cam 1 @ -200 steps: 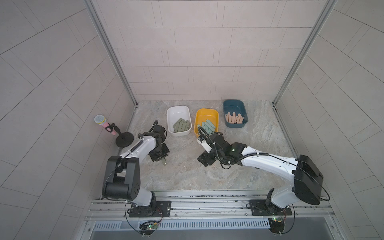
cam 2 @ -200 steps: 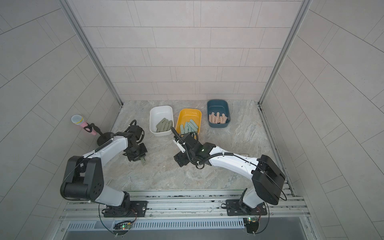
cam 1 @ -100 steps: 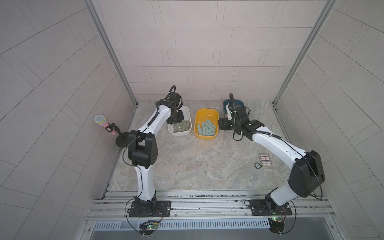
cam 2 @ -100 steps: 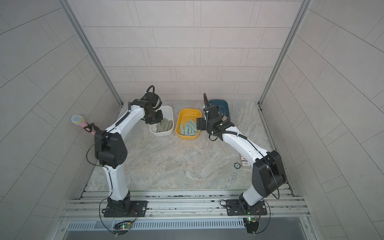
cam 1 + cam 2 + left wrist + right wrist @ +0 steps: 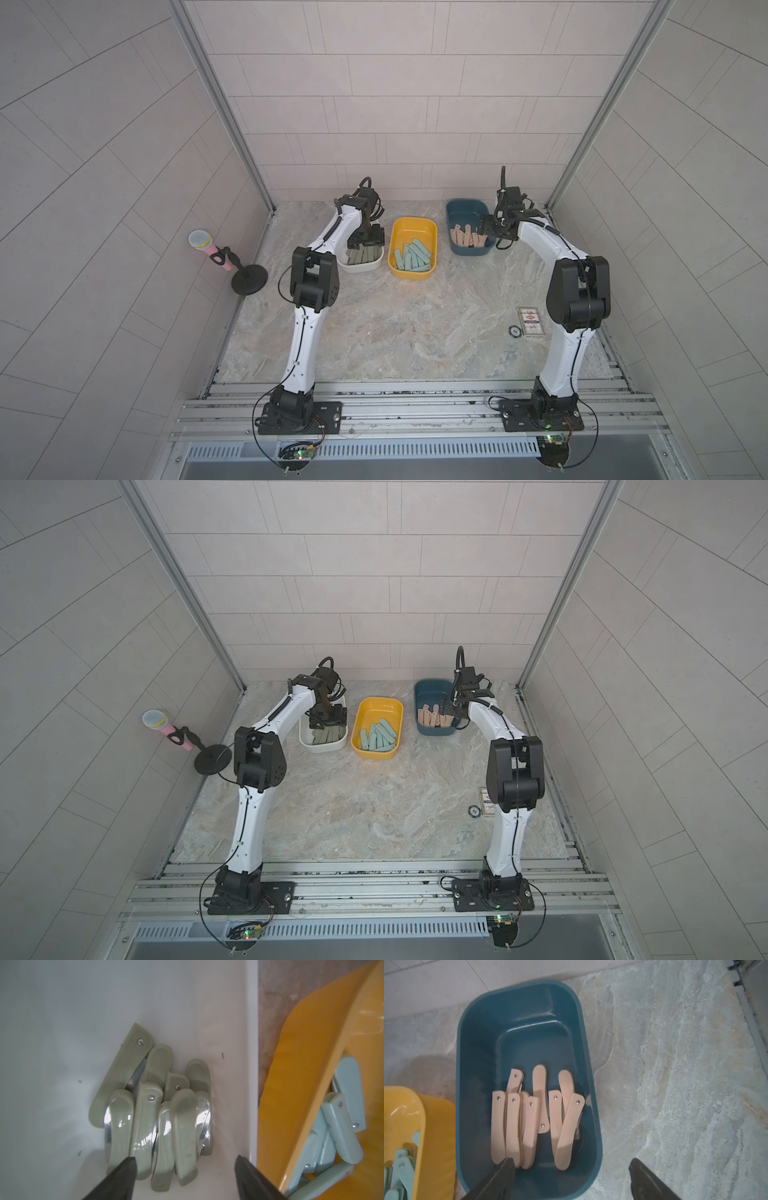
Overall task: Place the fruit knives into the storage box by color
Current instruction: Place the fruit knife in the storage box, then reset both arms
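Observation:
Three storage boxes stand in a row at the back. The white box (image 5: 358, 269) holds several olive-green fruit knives (image 5: 145, 1122). My left gripper (image 5: 186, 1158) hangs just above them, open, with nothing between its fingers. Light teal knives (image 5: 412, 257) lie in the yellow box (image 5: 415, 220). Peach-pink knives (image 5: 512, 1126) lie side by side in the blue box (image 5: 529, 1022). My right gripper (image 5: 571, 1160) is open and empty over that box's near end, one finger above the knives and the other out over the table. Both top views show the left gripper (image 5: 328, 725) and the right gripper (image 5: 451, 708) at these boxes.
A pink microphone (image 5: 205, 245) on a round black stand (image 5: 248, 280) sits against the left wall. A small printed card (image 5: 530, 321) and a little black disc (image 5: 514, 331) lie on the marble table by the right arm's elbow. Tiled walls close in three sides.
Both arms have swung from low over the table's front middle back to the boxes. The left gripper now stands open over the white box; the right has shifted rightward over the blue box.

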`<state>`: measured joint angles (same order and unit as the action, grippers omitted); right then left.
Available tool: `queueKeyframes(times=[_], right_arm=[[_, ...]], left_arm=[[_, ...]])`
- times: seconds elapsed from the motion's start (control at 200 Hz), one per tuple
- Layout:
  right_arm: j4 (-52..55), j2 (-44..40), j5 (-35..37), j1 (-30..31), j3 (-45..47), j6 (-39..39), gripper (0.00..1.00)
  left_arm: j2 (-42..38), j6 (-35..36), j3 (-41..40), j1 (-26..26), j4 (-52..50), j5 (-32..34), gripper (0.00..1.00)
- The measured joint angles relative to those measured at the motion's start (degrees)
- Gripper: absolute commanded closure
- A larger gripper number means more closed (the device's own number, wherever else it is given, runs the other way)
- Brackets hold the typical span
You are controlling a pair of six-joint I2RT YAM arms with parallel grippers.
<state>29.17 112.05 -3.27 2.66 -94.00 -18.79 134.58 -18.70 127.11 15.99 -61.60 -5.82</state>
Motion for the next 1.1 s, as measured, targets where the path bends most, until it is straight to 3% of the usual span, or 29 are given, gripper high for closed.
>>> queueKeyframes(times=[0.12, 0.185, 0.235, 0.31, 0.42, 0.495, 0.58, 0.685, 0.901, 1.041, 1.061, 1.101], right_arm=[[-0.83, -7.23, 0.55, 1.18, 5.62, 0.85, 0.09], [-2.01, -13.86, 1.62, 1.77, 10.32, 1.18, 0.08], [-3.37, -19.41, 3.61, 1.86, 14.21, 1.60, 0.00], [-7.63, -27.45, 8.26, 1.55, 21.20, 2.93, 0.02], [-14.93, -33.53, 11.72, -0.22, 31.06, 7.06, 0.12], [-18.34, -32.94, 13.55, -1.62, 36.13, 8.44, 0.12], [-21.35, -31.01, 14.25, -2.64, 41.38, 9.73, 0.12], [-26.99, -31.21, 14.38, -2.71, 49.11, 11.19, 0.12], [-46.97, -34.67, 14.03, -2.69, 66.03, 12.81, 0.12], [-61.51, -32.92, 13.46, -2.67, 73.68, 12.55, 0.07], [-63.12, -32.06, 13.51, -2.67, 73.85, 12.50, 0.00], [-67.47, -29.03, 13.62, -2.67, 73.72, 12.24, 0.00]], left_arm=[[-12.90, 0.48, -12.39, 0.28, 5.44, 1.79, 0.00], [-23.12, 0.90, -20.26, 0.33, 9.40, 2.86, 0.00], [-31.32, 1.40, -26.21, 0.33, 13.05, 4.42, 0.00], [-43.45, 1.81, -37.09, 0.55, 20.83, 8.48, 0.00], [-60.43, 3.65, -60.70, 0.63, 39.60, 18.12, 0.00], [-67.65, 8.22, -78.49, -0.17, 54.86, 25.18, 0.00], [-68.15, 14.34, -90.82, -3.43, 62.51, 26.05, 0.00], [-66.10, 19.08, -97.55, -8.04, 64.63, 24.02, 0.00], [-57.88, 22.86, -99.49, -10.64, 77.13, 17.42, 0.01], [-53.83, 23.74, -99.58, -11.54, 85.96, 12.90, 0.02], [-53.55, 23.74, -99.58, -11.80, 86.53, 12.41, 0.02], [-52.94, 23.47, -99.62, -12.83, 87.93, 11.10, 0.02]])
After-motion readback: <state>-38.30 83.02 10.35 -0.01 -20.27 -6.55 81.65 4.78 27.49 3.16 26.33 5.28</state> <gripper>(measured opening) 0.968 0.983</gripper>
